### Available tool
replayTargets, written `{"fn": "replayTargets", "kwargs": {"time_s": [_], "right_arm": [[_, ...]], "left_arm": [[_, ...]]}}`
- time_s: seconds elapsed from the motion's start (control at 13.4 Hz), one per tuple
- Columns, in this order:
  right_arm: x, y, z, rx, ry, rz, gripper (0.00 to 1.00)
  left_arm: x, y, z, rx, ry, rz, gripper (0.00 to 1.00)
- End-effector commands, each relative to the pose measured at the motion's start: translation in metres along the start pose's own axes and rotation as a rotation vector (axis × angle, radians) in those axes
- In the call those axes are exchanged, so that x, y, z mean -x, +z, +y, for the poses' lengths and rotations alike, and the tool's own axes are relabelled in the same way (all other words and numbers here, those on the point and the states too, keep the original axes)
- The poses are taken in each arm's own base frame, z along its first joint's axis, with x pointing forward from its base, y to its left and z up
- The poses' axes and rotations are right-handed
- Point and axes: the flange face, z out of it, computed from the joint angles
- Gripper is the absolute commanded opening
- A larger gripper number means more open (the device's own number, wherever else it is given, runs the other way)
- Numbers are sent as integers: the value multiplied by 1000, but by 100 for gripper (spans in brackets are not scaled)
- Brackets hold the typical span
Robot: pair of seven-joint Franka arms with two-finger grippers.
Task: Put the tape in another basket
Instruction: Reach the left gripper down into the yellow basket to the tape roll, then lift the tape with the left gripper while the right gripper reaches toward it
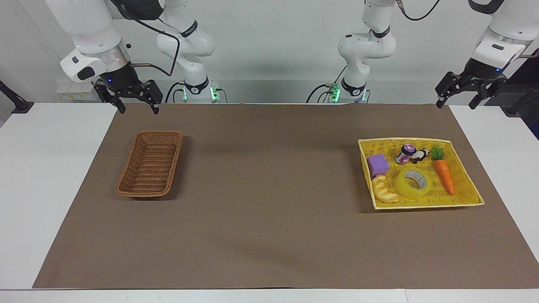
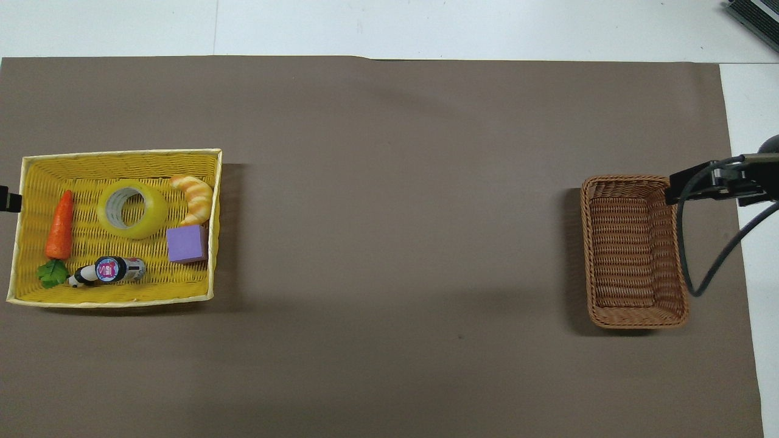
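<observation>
The yellow tape [image 1: 412,183] lies flat in the yellow tray basket [image 1: 426,205] at the left arm's end of the table; it also shows in the overhead view [image 2: 132,208]. The brown wicker basket [image 1: 149,165] stands empty at the right arm's end, and shows in the overhead view [image 2: 633,249]. My left gripper [image 1: 455,104] is open and empty, raised over the mat's edge on the robots' side of the tray. My right gripper [image 1: 139,110] is open and empty, raised over the mat's edge on the robots' side of the wicker basket.
The tray also holds a carrot [image 1: 444,174], a purple block [image 1: 377,164], a croissant [image 1: 385,191] and a small tipped bottle with a panda figure [image 1: 407,154]. A brown mat [image 1: 269,210] covers the table between the baskets.
</observation>
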Motion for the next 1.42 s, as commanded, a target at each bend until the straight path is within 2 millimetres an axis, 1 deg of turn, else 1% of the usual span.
{"fn": "replayTargets", "kwargs": {"time_s": [0.0,0.07,0.15,0.22,0.37,0.45,0.52,0.67,0.82,0.97,1.05,1.12,1.2,1.35], "right_arm": [[6,-3,-2,-5,-12,-9,100],[5,-5,-3,-5,-15,2,100],[5,-6,-5,-5,-21,5,100],[5,-4,-6,-5,-23,-1,100],[5,-3,-10,-3,-33,3,100],[5,-3,-14,-3,-39,5,100],[5,-3,-16,-3,-41,3,100],[5,-3,-10,-6,-32,3,100],[4,-3,-4,-4,-24,3,100],[4,-2,18,2,19,-1,100],[4,-2,19,8,21,-3,100],[4,-2,20,16,22,-2,100],[4,-1,21,13,28,-4,100],[5,-2,20,10,35,-2,100]], "left_arm": [[-2,56,-14,-3,-11,-2,100],[-5,72,-21,-8,-23,22,100],[-11,92,-24,-14,-27,41,100],[-15,111,-38,-21,-41,53,100],[-27,148,-49,-26,9,43,100],[-33,165,-57,-30,4,49,100],[-37,185,-61,-32,-2,47,100],[-45,225,-65,-39,-3,47,100],[-49,254,-64,-35,-5,50,100],[-50,284,-65,-20,-23,43,100],[-49,297,-65,-25,-24,49,100],[-46,304,-65,-27,-24,53,100],[-45,308,-66,-26,-27,50,100],[-40,326,-65,-21,-27,20,100]]}}
